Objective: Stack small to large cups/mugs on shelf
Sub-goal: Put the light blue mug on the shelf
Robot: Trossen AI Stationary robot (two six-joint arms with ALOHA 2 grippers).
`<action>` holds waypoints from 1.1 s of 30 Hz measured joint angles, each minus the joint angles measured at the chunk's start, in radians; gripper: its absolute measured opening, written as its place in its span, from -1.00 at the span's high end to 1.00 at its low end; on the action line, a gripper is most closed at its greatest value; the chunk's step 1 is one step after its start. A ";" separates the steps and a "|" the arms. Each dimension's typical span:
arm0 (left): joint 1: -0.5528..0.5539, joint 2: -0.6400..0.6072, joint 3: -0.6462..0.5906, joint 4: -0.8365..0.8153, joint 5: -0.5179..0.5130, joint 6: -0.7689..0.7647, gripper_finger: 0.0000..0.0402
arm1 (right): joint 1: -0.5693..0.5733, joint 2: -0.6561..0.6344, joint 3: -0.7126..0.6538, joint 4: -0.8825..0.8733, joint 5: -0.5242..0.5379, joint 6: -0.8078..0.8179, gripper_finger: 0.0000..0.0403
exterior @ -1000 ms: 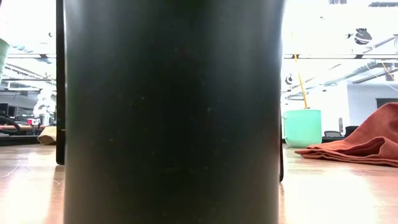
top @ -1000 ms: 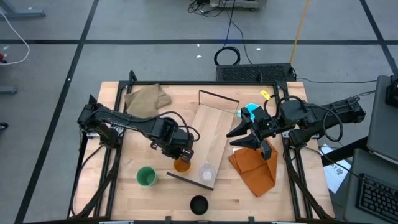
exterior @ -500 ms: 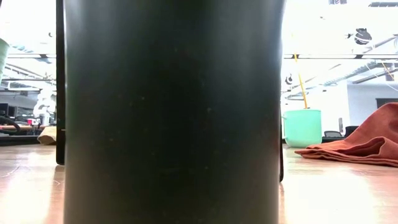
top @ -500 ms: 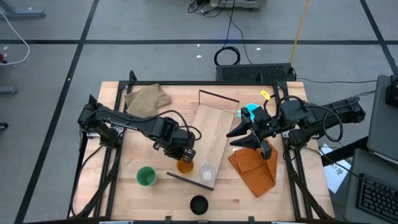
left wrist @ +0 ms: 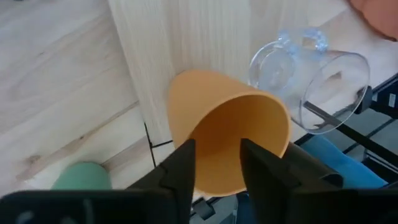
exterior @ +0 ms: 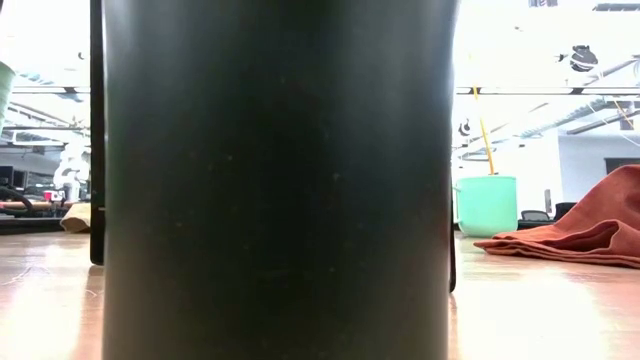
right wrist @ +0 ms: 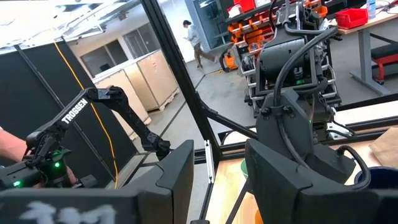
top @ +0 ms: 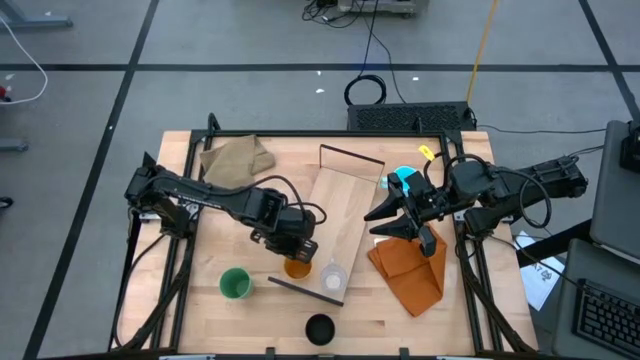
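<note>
**Left wrist view: orange cup at the shelf's end**

Orange cup (left wrist: 227, 134) sits between the left gripper (left wrist: 216, 163) fingers, seemingly loosely; clear cup (left wrist: 308, 78) just beyond, on the shelf (top: 338, 225). Right gripper (top: 382, 222), parted, waits near the orange cloth (top: 410, 272).

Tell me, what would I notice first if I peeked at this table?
Probably the bright orange cup near the middle of the table, at the near end of the long wooden shelf, with the left gripper right at its rim and a clear cup beside it. You'd also spot the orange cloth on the right side, below the right gripper. Down at table height, a big black cup blocks the middle of the view.
</note>
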 joint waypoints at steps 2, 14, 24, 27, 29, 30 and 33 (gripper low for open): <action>0.007 -0.004 0.000 0.000 0.002 -0.006 0.27 | 0.000 0.000 0.000 0.000 0.000 0.000 0.32; 0.017 -0.035 0.228 -0.076 -0.072 0.140 0.13 | -0.039 0.000 0.000 -0.040 0.000 -0.015 0.32; 0.017 -0.037 0.465 -0.159 -0.079 0.327 0.13 | -0.121 -0.001 0.000 -0.213 0.000 -0.031 0.32; 0.017 -0.037 0.532 -0.163 -0.079 0.446 0.13 | -0.152 -0.001 0.000 -0.279 0.000 -0.031 0.32; 0.017 -0.037 0.575 -0.171 -0.098 0.503 0.13 | -0.173 -0.001 0.000 -0.334 0.000 -0.030 0.32; 0.017 -0.037 0.594 -0.184 -0.117 0.524 0.13 | -0.183 -0.001 0.000 -0.365 0.000 -0.026 0.32; 0.017 -0.037 0.640 -0.215 -0.187 0.585 0.13 | -0.205 -0.001 0.000 -0.439 0.000 -0.023 0.32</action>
